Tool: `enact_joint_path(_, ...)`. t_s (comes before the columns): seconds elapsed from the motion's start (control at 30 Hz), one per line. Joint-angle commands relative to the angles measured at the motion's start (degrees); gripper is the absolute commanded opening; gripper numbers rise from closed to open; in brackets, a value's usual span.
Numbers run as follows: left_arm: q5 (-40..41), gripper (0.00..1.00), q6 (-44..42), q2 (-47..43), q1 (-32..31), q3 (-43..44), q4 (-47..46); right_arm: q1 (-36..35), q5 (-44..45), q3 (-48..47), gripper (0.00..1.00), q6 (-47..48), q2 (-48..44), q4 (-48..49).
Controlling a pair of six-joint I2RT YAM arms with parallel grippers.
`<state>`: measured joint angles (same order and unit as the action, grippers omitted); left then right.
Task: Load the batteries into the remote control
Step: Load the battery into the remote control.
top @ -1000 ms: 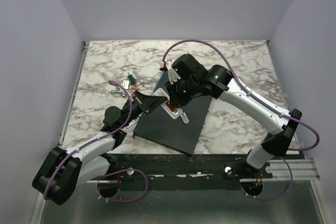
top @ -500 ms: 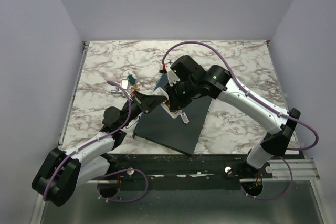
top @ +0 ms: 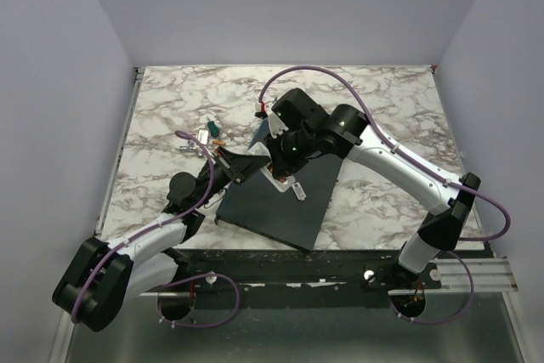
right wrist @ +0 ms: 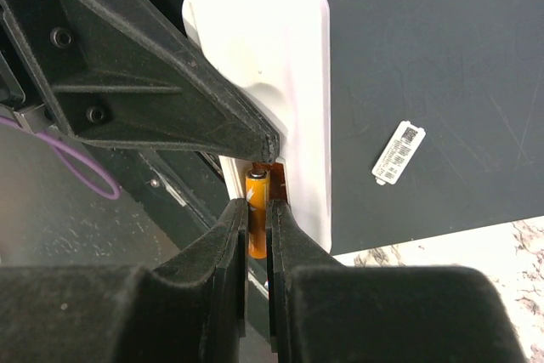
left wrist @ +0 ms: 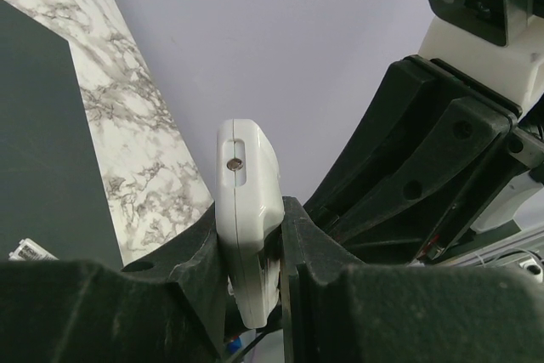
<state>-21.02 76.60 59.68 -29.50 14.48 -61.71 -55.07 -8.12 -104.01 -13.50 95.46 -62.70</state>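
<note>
The white remote control (left wrist: 246, 197) stands on edge in my left gripper (left wrist: 252, 265), whose jaws are shut on its sides. In the right wrist view the remote control (right wrist: 285, 65) shows its back, with the left gripper's dark fingers (right wrist: 170, 91) lying along its left side. My right gripper (right wrist: 257, 231) is shut on one orange battery (right wrist: 257, 206). The battery's top end sits at the recessed bay in the remote's near end. From above, both grippers meet over the dark slab; the remote control (top: 276, 178) shows just below the right gripper (top: 282, 163), and the battery is hidden.
A large dark grey slab (top: 272, 210) lies on the marble table under both grippers. A small white labelled piece (top: 297, 190) rests on it. Small loose items (top: 208, 132) lie at the back left.
My right wrist has edged a little left, towards the remote. The left arm and the remote have stayed where they were.
</note>
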Motion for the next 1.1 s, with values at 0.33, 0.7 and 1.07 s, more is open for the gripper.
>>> enact_joint_path(0.33,0.98,0.0,3.73,-0.27,-0.3,-0.33,-3.79,-0.39,2.99,-1.13,0.19,0.76,1.85,-1.4)
enact_joint_path(0.7,1.37,0.0,3.73,-0.18,-0.3,-0.88,-4.01,-0.4,2.48,-1.28,0.27,0.51,1.34,-2.21)
enact_joint_path(1.07,1.4,0.0,3.21,-0.27,-0.3,-0.42,-3.26,-0.43,3.44,-2.32,0.34,0.17,1.07,-3.4)
